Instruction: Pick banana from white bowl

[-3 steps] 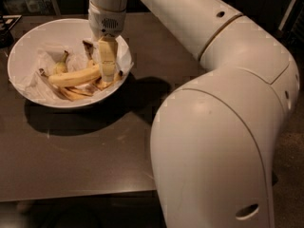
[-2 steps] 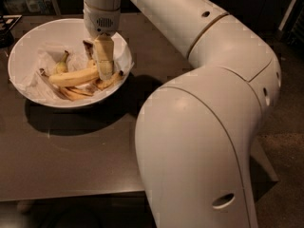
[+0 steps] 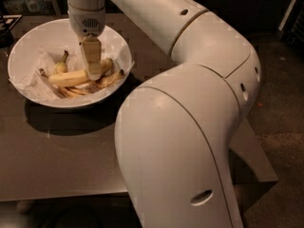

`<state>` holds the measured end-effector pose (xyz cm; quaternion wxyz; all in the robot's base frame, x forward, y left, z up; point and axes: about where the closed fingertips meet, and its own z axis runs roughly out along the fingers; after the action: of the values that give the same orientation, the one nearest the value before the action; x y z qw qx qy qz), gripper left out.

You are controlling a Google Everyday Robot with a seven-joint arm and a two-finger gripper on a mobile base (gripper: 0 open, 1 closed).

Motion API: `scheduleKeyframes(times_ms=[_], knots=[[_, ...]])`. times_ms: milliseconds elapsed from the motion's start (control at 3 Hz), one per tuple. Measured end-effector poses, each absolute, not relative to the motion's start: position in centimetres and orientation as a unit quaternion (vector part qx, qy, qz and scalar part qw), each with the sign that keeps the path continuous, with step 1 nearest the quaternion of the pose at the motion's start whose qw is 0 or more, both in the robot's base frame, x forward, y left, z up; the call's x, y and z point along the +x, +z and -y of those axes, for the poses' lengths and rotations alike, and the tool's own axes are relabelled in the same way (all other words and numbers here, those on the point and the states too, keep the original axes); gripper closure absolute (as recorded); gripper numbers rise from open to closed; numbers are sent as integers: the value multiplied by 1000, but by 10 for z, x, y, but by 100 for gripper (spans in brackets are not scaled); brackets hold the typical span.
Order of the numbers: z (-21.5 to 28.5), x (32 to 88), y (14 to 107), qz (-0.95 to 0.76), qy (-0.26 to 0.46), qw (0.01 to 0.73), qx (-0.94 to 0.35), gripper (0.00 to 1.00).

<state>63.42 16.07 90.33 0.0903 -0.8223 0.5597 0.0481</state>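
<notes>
Gripper [image 3: 93, 72] inside white bowl [image 3: 119, 45], peels [image 3: 112, 78] alongside

Dark brown table [image 3: 61, 160], thin brown-tipped bananas [image 3: 61, 65] around the pincer [image 3: 91, 63], speckled floor [image 3: 280, 108] at right.

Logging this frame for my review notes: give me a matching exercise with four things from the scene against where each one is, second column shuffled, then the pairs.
Things:
1. banana
2. white bowl
3. gripper
4. crumpled paper

Places:
A. stands on the dark table
B. reaches down from above into the bowl, at the banana
C. lies lengthwise inside the bowl
D. lines the bowl's inside, under the fruit

Pairs: 1-C, 2-A, 3-B, 4-D
</notes>
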Motion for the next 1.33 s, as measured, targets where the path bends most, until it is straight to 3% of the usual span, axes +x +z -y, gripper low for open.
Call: scheduleKeyframes(times_ms=[667, 1333], knots=[[-174, 622, 901, -554, 57, 87, -826, 20], [-150, 613, 912, -580, 39, 84, -809, 19]])
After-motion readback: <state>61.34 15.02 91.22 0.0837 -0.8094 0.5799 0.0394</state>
